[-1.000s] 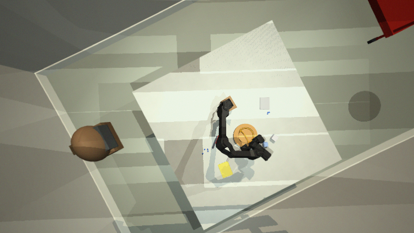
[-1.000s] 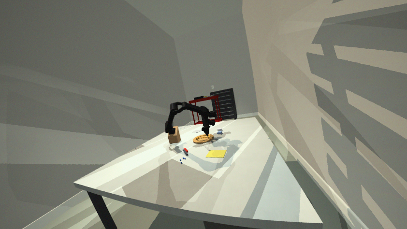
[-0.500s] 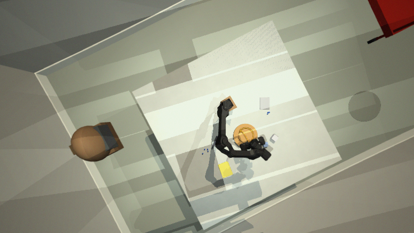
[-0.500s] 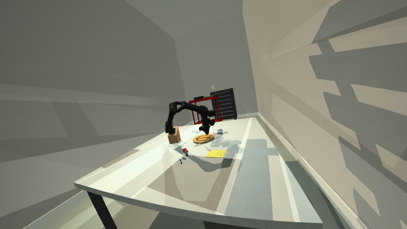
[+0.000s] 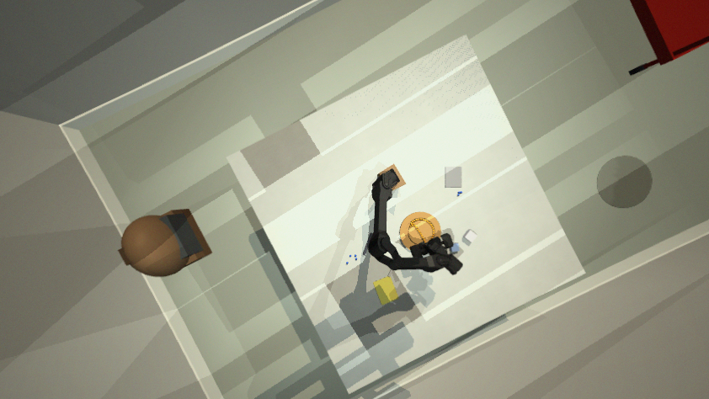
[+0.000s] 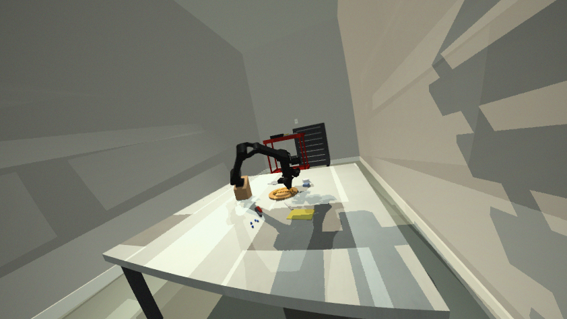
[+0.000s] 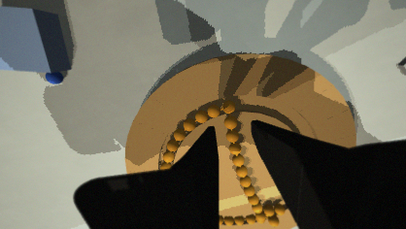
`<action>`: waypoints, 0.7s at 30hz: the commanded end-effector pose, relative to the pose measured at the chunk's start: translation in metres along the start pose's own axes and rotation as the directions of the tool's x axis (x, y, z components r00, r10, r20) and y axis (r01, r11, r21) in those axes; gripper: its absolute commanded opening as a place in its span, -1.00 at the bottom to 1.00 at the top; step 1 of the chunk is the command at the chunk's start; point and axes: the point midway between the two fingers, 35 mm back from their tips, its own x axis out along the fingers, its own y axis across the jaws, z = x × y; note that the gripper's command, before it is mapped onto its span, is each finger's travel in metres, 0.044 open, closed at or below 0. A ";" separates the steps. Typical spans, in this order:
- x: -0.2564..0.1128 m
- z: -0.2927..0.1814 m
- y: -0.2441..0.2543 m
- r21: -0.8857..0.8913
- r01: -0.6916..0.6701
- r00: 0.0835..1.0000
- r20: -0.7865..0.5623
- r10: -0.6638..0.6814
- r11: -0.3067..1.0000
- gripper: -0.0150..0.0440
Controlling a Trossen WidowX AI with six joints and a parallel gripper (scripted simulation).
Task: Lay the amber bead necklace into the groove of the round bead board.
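Clearly, the laying was well begun but unfinished. Nearest the wrist camera, the pincer point(image 5: 431, 245) point(image 6: 288, 188) point(image 7: 232, 129) stood partly open, its fingertips apart over the board, and it seemed to grip nothing; the strand showed in the gap between the fingers. Below it, the amber bead necklace point(image 5: 421, 218) point(image 6: 283, 192) point(image 7: 232, 137) was already on the round bead board point(image 5: 409, 232) point(image 6: 276, 194) point(image 7: 165, 116). One curved run of beads followed the groove point(image 5: 408, 232) point(image 7: 274, 115) — that part looked done, though I could not tell how deeply every bead sat. From the end of that arc the strand doubled back sharply and cut straight across the inner disc, with a small bunch where it met another run of beads. The opposite side of the groove showed a stretch without beads. What remained, as I judged it, was to draw the crossing strand outward into that stretch without lifting the seated arc. Farther out, a blue block point(image 5: 455, 247) point(image 6: 306, 185) point(image 7: 24, 39) lay on the bench point(image 5: 515, 218) point(image 6: 190, 245) point(image 7: 29, 112) — apart from the board, and no part of the job.
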 end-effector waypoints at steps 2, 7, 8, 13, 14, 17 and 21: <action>0.008 -0.001 0.000 -0.004 0.006 1.000 0.001 -0.006 1.000 -0.08; 0.016 -0.001 -0.001 -0.004 0.007 1.000 -0.001 -0.007 1.000 -0.08; 0.017 -0.001 -0.001 -0.004 0.007 1.000 -0.001 -0.007 1.000 -0.08; 0.015 -0.001 -0.001 0.000 0.001 1.000 -0.004 -0.001 1.000 -0.35; 0.015 -0.001 -0.001 0.000 0.001 1.000 -0.004 -0.001 1.000 -0.44; 0.015 -0.001 -0.001 0.000 0.001 1.000 -0.004 -0.001 1.000 -0.49; 0.015 -0.001 -0.001 0.000 0.001 1.000 -0.004 -0.001 1.000 -0.49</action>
